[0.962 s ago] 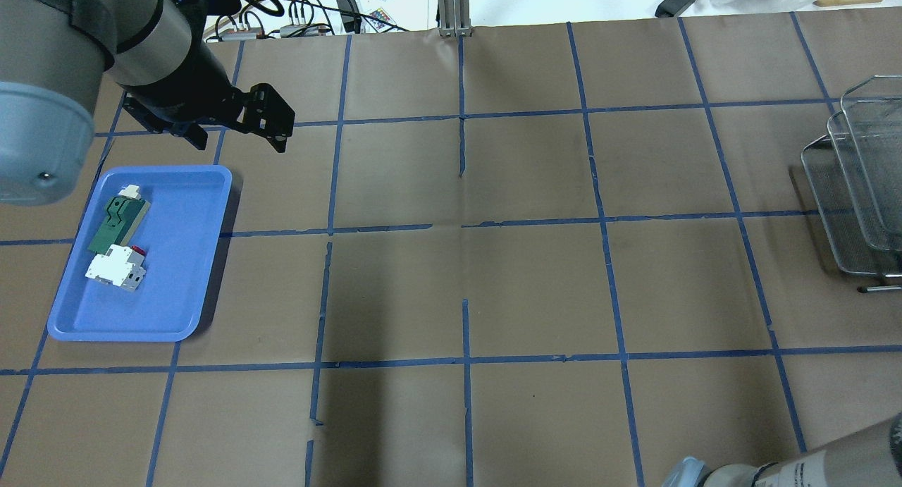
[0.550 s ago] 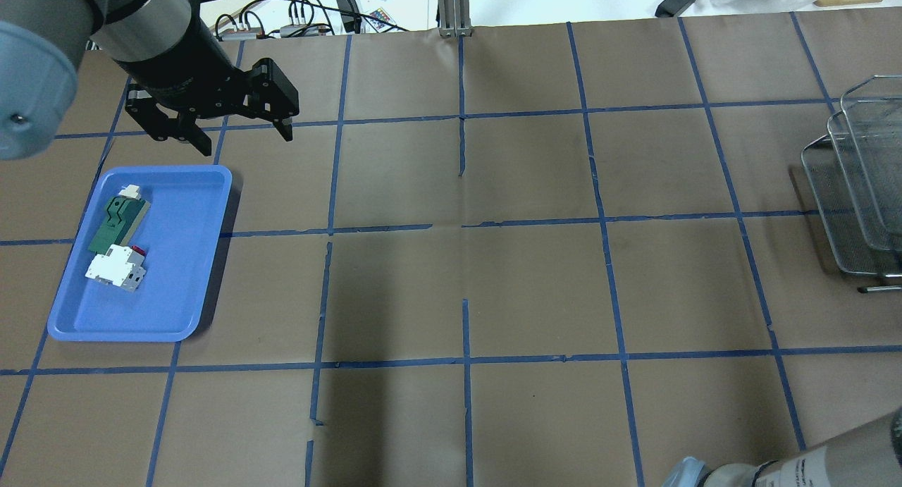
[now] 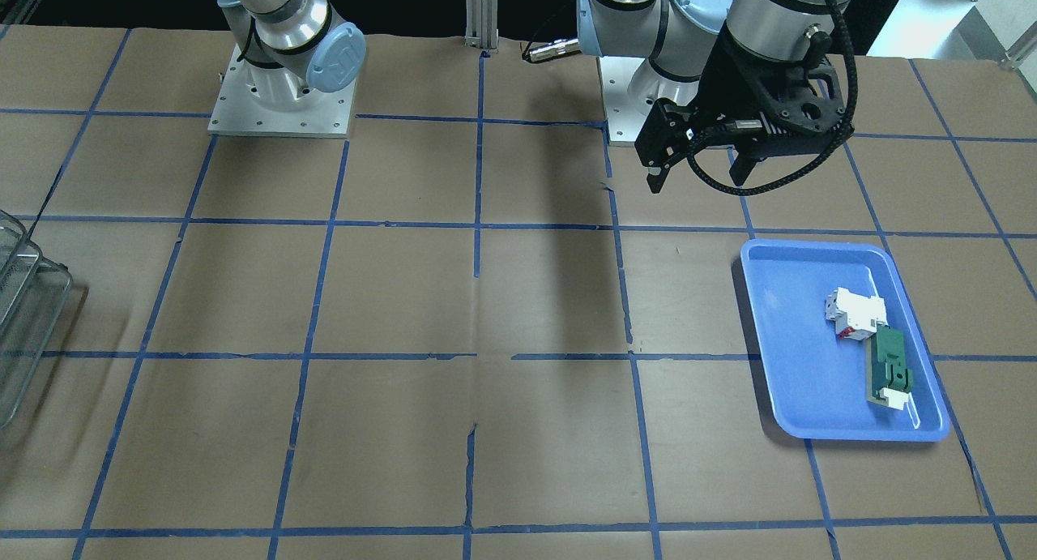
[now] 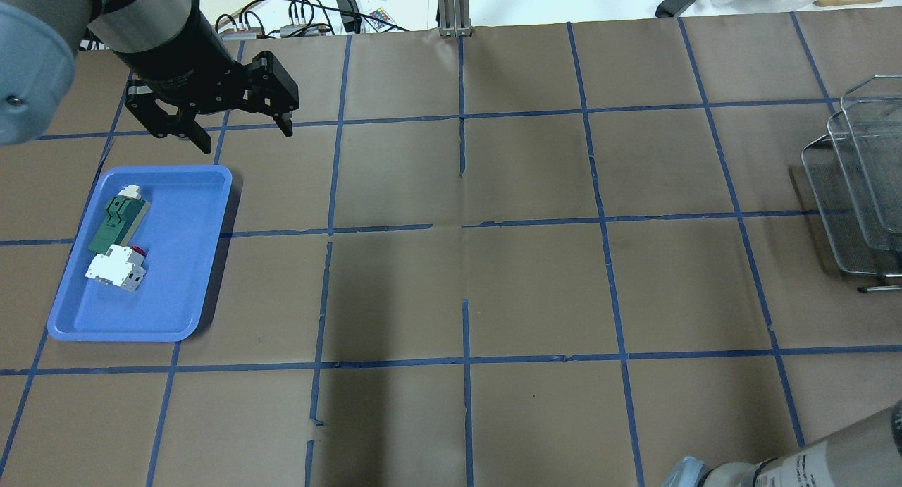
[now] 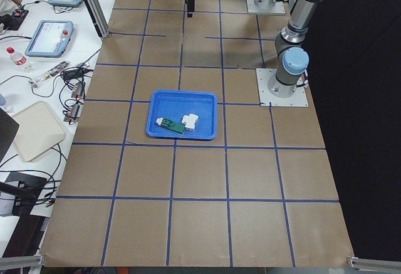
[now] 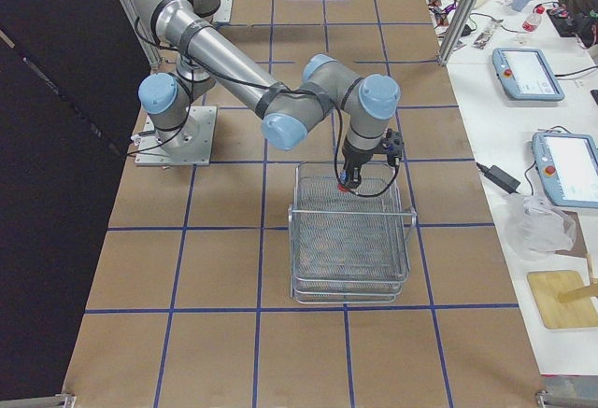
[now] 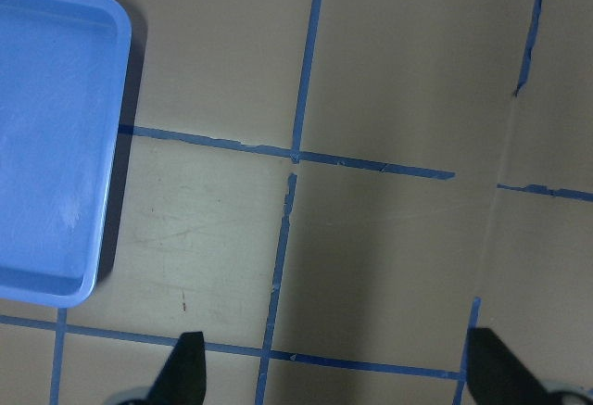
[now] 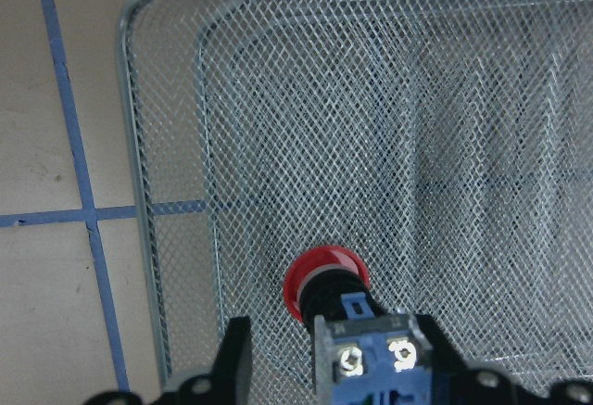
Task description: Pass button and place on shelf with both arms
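With the left gripper point(image 4: 246, 140) held open, the button point(image 8: 347, 322) being let go by the right gripper point(image 8: 334, 354) could be toppled if released too high above the right-edge shelf point(image 8: 417, 99).

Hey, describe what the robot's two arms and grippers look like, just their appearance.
Both arms are silver-grey tubes with rounded light-blue joint caps: left arm, right arm. The left gripper is black and angular with two slim jaws, and a black cable loops around it. The right gripper is black too.
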Available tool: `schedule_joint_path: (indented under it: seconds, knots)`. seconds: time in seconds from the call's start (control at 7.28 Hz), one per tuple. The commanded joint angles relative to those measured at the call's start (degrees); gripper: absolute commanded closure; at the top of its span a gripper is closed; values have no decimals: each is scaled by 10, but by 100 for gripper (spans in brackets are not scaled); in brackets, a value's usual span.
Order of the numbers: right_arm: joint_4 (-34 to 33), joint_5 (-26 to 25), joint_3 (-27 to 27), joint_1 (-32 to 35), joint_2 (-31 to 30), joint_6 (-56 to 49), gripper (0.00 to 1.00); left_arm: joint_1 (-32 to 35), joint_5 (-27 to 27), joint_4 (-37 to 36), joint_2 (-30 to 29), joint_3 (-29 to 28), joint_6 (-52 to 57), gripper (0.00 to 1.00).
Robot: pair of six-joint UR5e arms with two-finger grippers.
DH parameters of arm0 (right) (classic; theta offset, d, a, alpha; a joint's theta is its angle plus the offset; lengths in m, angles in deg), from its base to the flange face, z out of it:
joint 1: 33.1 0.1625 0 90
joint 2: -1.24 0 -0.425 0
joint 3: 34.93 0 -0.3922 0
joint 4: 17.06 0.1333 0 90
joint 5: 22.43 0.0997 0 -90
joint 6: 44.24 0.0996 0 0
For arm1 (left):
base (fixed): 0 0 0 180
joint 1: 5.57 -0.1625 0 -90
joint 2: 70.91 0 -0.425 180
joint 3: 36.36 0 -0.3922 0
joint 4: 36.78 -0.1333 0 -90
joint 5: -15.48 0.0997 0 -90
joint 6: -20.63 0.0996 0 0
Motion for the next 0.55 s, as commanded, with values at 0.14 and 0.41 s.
schedule_joint_path:
  seconds: [0.14,0.41]
  knots:
    - [45,-18,-7,0,-31,0,0,0,0,-3,1,0,2,0]
    - [162,-8,5,11,-147,50,0,-1,1,-2,1,-3,2,0]
